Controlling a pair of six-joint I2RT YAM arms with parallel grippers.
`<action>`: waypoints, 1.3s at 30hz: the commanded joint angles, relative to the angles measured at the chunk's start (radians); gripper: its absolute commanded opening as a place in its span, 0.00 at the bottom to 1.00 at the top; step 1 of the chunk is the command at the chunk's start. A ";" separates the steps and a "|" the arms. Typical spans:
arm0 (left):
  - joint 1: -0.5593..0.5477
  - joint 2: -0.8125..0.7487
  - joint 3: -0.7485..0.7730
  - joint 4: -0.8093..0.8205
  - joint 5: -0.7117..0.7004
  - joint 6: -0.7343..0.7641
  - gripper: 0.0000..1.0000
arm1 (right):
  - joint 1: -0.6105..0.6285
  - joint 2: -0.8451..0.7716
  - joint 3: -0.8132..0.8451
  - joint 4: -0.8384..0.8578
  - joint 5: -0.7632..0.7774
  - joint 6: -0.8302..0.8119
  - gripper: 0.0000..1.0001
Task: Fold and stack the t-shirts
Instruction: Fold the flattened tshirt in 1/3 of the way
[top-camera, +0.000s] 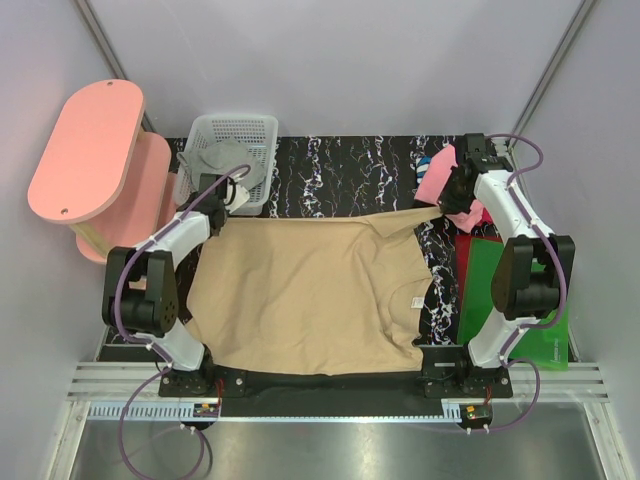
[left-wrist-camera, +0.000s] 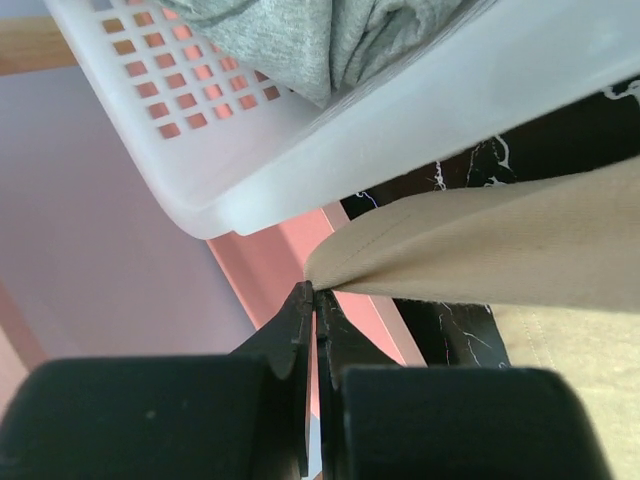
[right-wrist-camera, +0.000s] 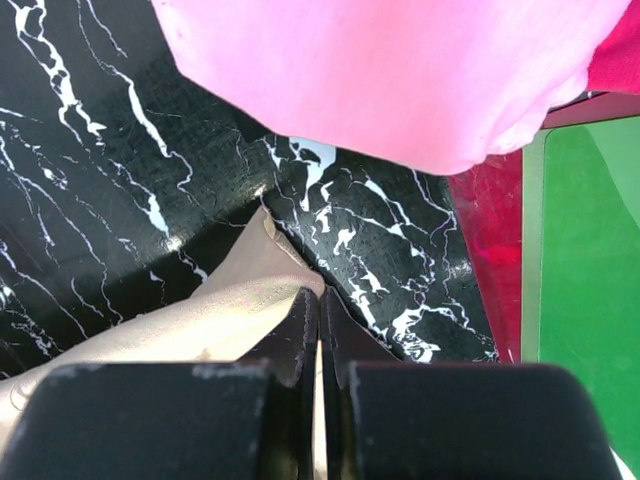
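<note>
The tan t-shirt lies spread over the black marbled table, its white neck label at the right. My left gripper is shut on the shirt's far left corner, just below the basket. My right gripper is shut on the shirt's far right corner, which is pulled taut toward it. The pink t-shirt lies at the back right, next to my right gripper, and fills the top of the right wrist view. The grey t-shirt sits bunched in the basket.
A white mesh basket stands at the back left, its rim right above my left gripper. A pink two-tier stand is at the far left. A green sheet over a red one lies at the right edge.
</note>
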 joint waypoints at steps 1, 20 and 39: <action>0.034 0.033 0.029 0.052 -0.051 0.010 0.00 | -0.014 -0.037 0.061 -0.004 -0.004 0.008 0.00; 0.068 0.047 0.004 0.064 -0.043 -0.014 0.00 | 0.020 -0.232 -0.246 0.039 -0.165 0.053 0.00; 0.067 -0.108 -0.250 0.093 0.013 -0.007 0.00 | 0.044 -0.448 -0.423 0.013 -0.156 0.080 0.00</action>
